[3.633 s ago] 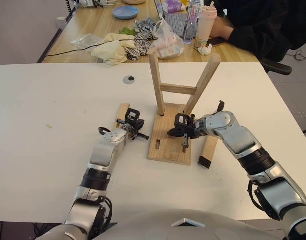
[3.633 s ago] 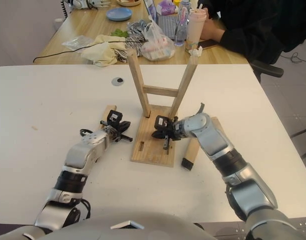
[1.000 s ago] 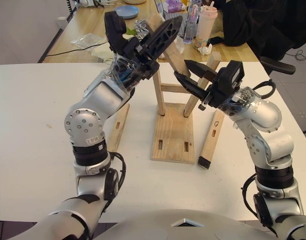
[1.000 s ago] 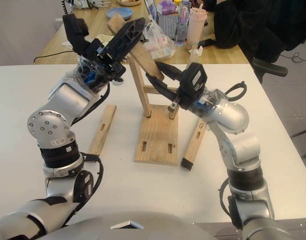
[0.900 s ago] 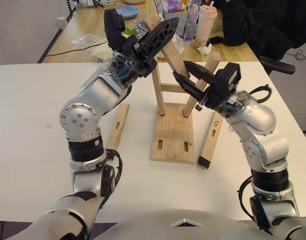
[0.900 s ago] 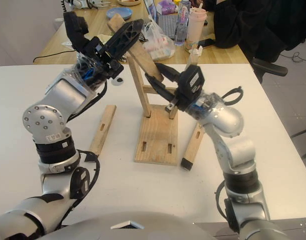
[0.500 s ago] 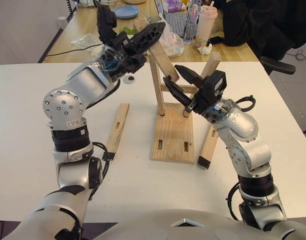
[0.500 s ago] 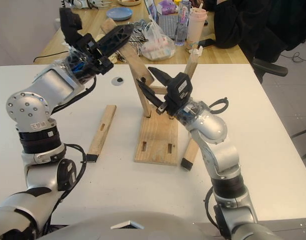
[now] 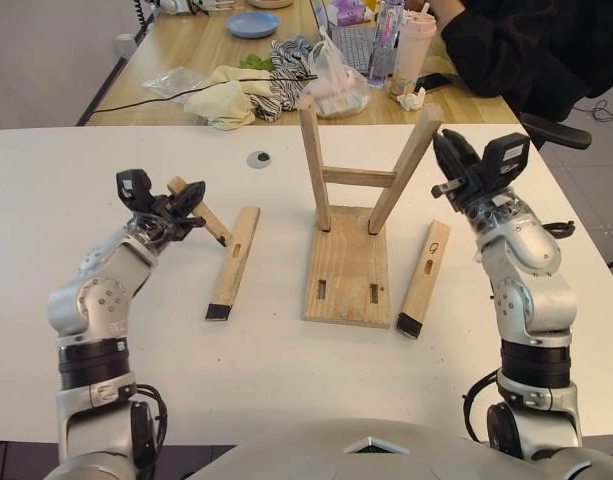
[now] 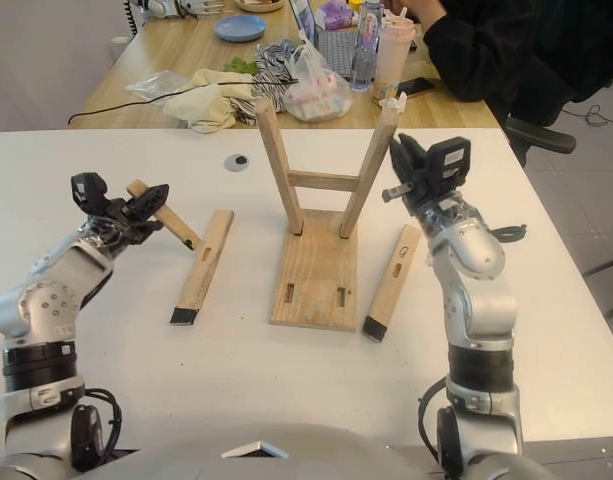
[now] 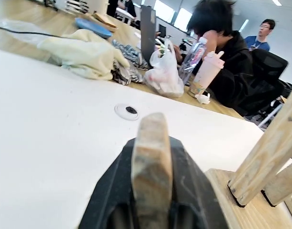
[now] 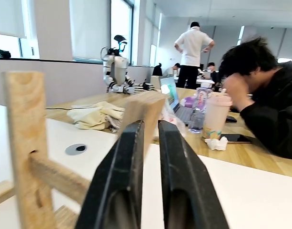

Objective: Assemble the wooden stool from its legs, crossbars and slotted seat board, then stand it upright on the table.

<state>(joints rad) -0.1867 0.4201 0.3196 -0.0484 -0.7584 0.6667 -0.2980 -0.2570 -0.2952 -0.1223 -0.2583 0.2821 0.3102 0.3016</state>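
A white surface (image 9: 286, 380) carries the half-built stool. The flat slotted wooden seat board (image 9: 346, 272) lies in the middle. Two pale wooden legs stand up from its far end: the left upright leg (image 9: 313, 170) leans slightly, and the right upright leg (image 9: 406, 165) slants outward at the top. A short wooden crossbar (image 9: 358, 178) joins the two partway up. Two empty slots show in the near half of the board.

Two more legs lie flat on either side of the board. The left loose wooden leg (image 9: 233, 262) is a little apart from it. The right loose wooden leg (image 9: 424, 265) lies closer in. Each has a dark cap at its near end.

The left gripper (image 9: 181, 213) is held well above the surface, left of the left loose leg. Its jaws are clamped on a short wooden bar (image 9: 214, 230) that tilts down towards that leg's far end. I can't tell whether the low end touches the surface. The left wrist view shows the bar's end (image 11: 152, 167) squeezed between the black fingers (image 11: 191, 191).

The right gripper (image 9: 448, 150) is raised just beside the top of the right upright leg. Its jaws are drawn almost together, leaving only a thin slit, and they grip nothing.

A small round grey disc (image 9: 258, 159) lies flat beyond the stool.
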